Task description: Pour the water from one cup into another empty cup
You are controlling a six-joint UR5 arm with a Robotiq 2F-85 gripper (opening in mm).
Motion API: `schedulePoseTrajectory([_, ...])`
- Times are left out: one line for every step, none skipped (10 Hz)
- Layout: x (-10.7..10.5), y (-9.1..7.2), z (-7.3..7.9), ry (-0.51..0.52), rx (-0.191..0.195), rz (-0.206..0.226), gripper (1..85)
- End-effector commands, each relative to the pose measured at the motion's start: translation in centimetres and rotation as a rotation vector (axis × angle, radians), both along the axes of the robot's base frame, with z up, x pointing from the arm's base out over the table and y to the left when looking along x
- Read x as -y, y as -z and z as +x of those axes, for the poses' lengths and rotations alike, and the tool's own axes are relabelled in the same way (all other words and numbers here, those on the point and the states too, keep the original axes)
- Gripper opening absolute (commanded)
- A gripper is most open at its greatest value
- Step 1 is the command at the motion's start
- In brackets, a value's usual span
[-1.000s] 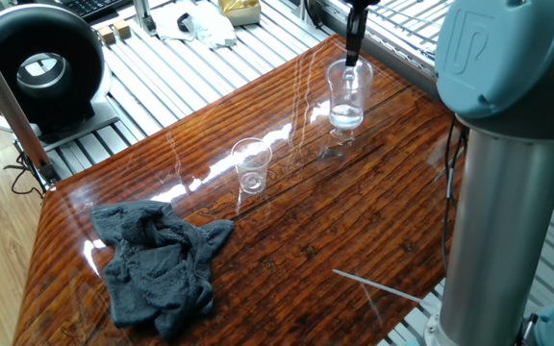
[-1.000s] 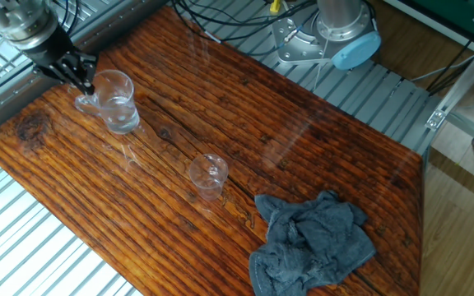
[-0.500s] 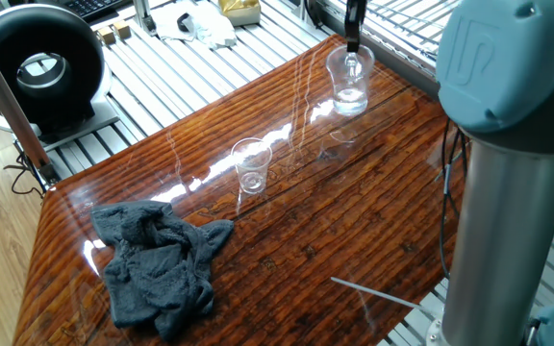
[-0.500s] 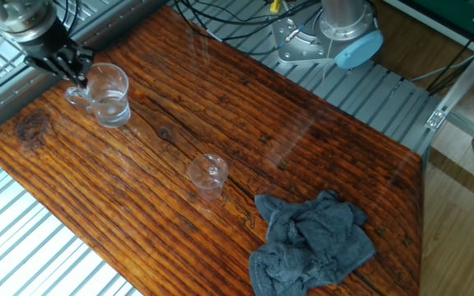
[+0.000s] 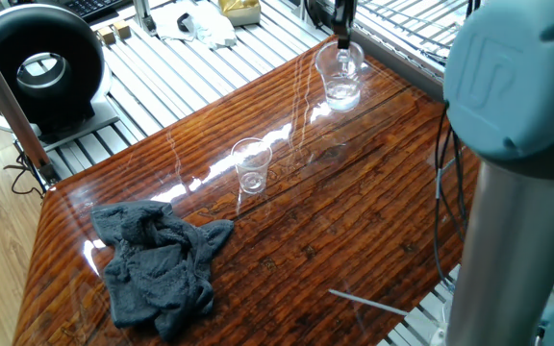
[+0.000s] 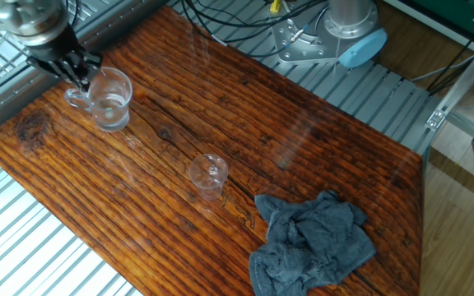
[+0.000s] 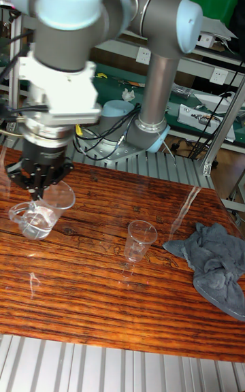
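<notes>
The only mark that can be made out is a raised emblem moulded into the blue-grey cap of the robot arm's joint [image 5: 508,82] in one fixed view; it looks like a two-letter logo, and cannot be read with certainty. Nothing else in the three views carries legible words, numbers or labels.
</notes>
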State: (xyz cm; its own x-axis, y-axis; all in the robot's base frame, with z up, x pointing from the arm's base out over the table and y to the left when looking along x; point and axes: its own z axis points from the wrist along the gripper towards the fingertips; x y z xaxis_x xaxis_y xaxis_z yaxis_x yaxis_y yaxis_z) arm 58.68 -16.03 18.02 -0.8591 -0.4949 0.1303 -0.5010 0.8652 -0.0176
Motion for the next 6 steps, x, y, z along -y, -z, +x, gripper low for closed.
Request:
schedulePoseTrajectory([-2.5,-1.0,0.0,0.031,0.013,-0.053,1.0])
schedulePoseTrajectory([-3.3,-1.2,-0.1,0.05,0.012,-0.072,1.0])
schedulePoseTrajectory([-3.8,-1.2,-0.2,0.064,0.018,-0.09,1.0])
schedulePoseTrajectory([-4.5,-1.0,-0.2,0.083,0.026,-0.094,1.0])
schedulePoseTrajectory([-4.9,-0.9,-0.3,0.105,0.033,-0.104,1.0])
schedulePoseTrajectory([-5.2,-1.1,-0.5,0.126,0.036,-0.117,1.0])
